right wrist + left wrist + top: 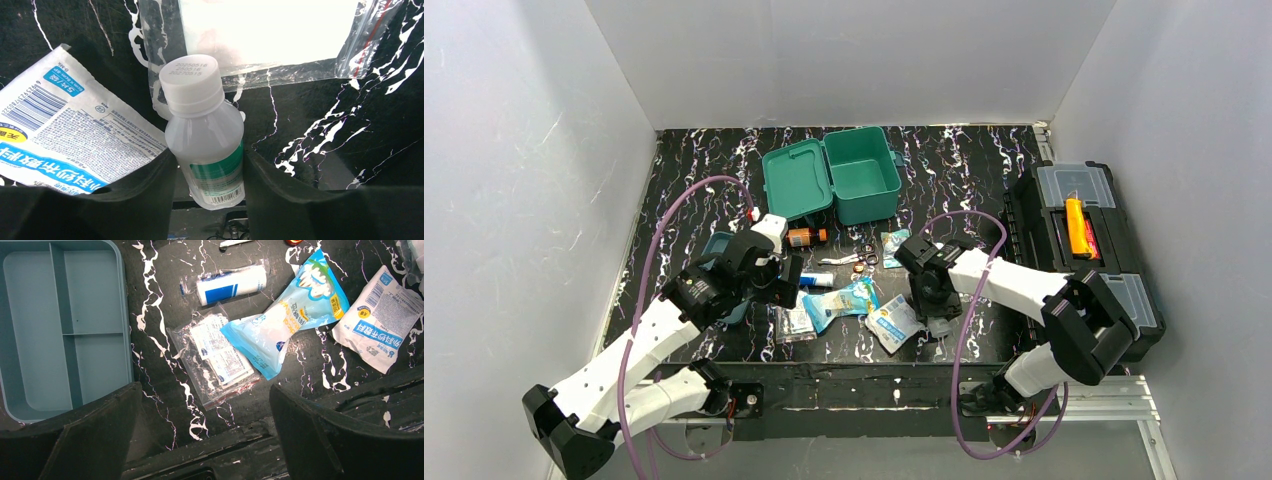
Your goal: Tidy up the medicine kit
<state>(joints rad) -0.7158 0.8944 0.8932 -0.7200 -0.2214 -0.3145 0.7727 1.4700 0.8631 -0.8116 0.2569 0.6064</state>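
The teal medicine kit (864, 175) stands open at the back centre, its lid (796, 180) laid back to the left. Its blue-teal inner tray (719, 245) lies on the table at the left, empty in the left wrist view (60, 325). My left gripper (205, 440) is open and empty, high above the left-middle of the table, beside the tray and a zip bag of plasters (220, 357). My right gripper (210, 185) is shut on a small clear bottle (205, 135) with a white cap and green label, its fingers (145, 185) pressing both sides.
Loose on the table are a white tube (232, 284), a blue pouch (290, 320), a white pouch (382, 322), an orange bottle (804, 237), scissors (849, 259) and a zip bag of white gauze (265, 35). A black toolbox (1084, 240) stands at the right edge.
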